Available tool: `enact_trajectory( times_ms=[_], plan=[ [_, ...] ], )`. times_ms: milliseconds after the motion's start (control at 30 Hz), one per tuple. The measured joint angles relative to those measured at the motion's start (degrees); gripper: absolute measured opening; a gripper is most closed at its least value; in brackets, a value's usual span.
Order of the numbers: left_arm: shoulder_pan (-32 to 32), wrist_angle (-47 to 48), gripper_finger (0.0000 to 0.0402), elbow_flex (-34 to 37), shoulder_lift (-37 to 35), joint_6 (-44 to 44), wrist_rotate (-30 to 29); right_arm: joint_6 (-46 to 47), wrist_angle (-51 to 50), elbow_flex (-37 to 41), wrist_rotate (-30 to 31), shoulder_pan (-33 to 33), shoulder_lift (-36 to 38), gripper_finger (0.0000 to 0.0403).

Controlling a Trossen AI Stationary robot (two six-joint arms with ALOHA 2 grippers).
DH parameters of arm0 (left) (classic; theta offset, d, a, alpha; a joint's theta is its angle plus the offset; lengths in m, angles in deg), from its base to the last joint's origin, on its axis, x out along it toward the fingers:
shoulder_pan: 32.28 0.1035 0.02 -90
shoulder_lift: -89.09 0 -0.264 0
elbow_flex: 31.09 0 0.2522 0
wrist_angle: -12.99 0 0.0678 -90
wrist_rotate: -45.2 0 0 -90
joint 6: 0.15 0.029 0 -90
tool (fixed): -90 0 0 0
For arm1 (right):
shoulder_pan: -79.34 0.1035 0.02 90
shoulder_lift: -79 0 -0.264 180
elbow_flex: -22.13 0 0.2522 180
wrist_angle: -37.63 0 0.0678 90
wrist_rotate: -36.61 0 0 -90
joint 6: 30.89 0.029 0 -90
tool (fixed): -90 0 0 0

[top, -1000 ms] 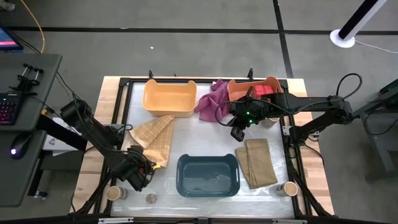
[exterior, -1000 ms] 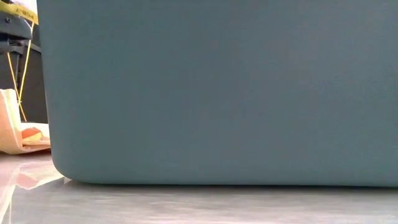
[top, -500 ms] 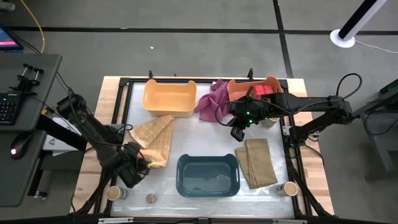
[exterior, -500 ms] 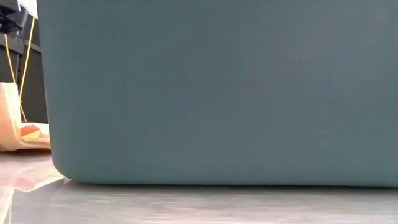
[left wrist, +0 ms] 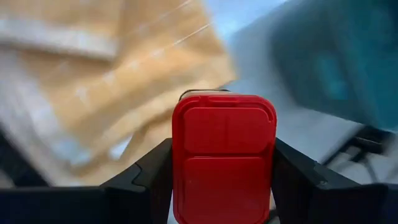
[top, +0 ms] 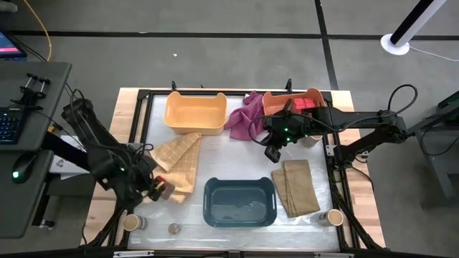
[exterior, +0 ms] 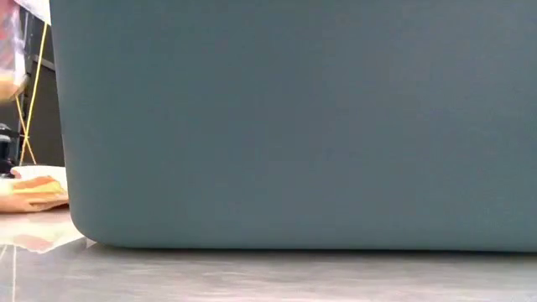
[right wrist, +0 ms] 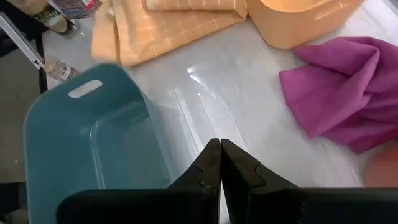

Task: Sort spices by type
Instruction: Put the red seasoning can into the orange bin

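The left tool (left wrist: 224,186) was clamped on 1 red tin (left wrist: 224,158), its fingers pressed against the tin's 2 sides. In the high view we placed this tool (top: 159,189) at the near-left of the desk (top: 237,147), lifted above the edge of the folded tan cloth (top: 179,159) and just left of the teal bin (top: 240,203).

The right tool (right wrist: 220,163) had its fingers pressed together on nothing. It hung over the middle of the desk, beside the magenta cloth (top: 245,116) and in front of the orange bin (top: 294,104) at the far right.

Containers: we noted 3, namely the teal bin, which looked empty, a yellow bin (top: 195,112) at the far left, also apparently empty, and the orange bin, which held at least 1 red tin (top: 305,104).

Loose spices on the desk: 1 tan cylinder (top: 130,222) at the near-left corner, 1 small jar (top: 173,228) near it, and 1 tan cylinder (top: 334,217) at the near-right corner. Others may have been hidden under the arms.

We judged the sort as early: only the red kind had begun to gather. The held tin probably belonged in the orange bin, well apart across the desk. The cylinders and the jar were not yet binned. The low view showed mostly the teal bin's wall.
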Motion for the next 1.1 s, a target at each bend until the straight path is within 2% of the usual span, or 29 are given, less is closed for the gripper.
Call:
enact_trajectory(
  times_ms=[100, 200, 333, 533, 633, 800, 967, 1100],
  plan=[
    [0.37, -0.59, 0.0180, -1.85, -1.54, 6.74, -5.56, 0.01, 3.24, 0.00, -2.27, 0.00, 0.00, 0.0000],
    [2.69, -1.81, 0.0180, -2.84, -1.86, 17.29, -9.85, 0.09, 9.37, 0.00, -6.09, 0.04, 0.00, 0.0000],
    [8.87, -6.17, 0.0180, -2.87, -1.15, 34.17, -10.55, 0.52, 18.61, 0.00, -8.75, 0.88, 0.00, 0.0000],
    [19.59, -16.56, 0.0180, -2.87, 0.15, 57.73, -9.02, -2.82, 30.06, -0.02, -1.75, 3.21, -1.13, 0.0019],
    [23.83, -22.69, 0.0180, -2.87, 0.23, 67.87, -7.47, -0.34, 34.41, -0.02, -0.65, 3.82, -2.90, 0.0058],
    [29.01, -31.24, 0.0187, -2.87, 0.21, 81.94, -3.92, -0.02, 40.74, -0.02, -0.68, 6.21, -6.58, 0.0159],
    [32.42, -34.78, 0.0185, -2.92, 0.34, 88.67, -0.49, -4.28, 42.73, -0.02, -0.76, 7.93, -10.25, 0.0256],
    [33.91, -35.67, 0.0185, -2.92, 0.36, 91.38, 0.54, -9.05, 42.79, -0.02, -0.50, 8.17, -12.16, 0.0296]
  ],
)
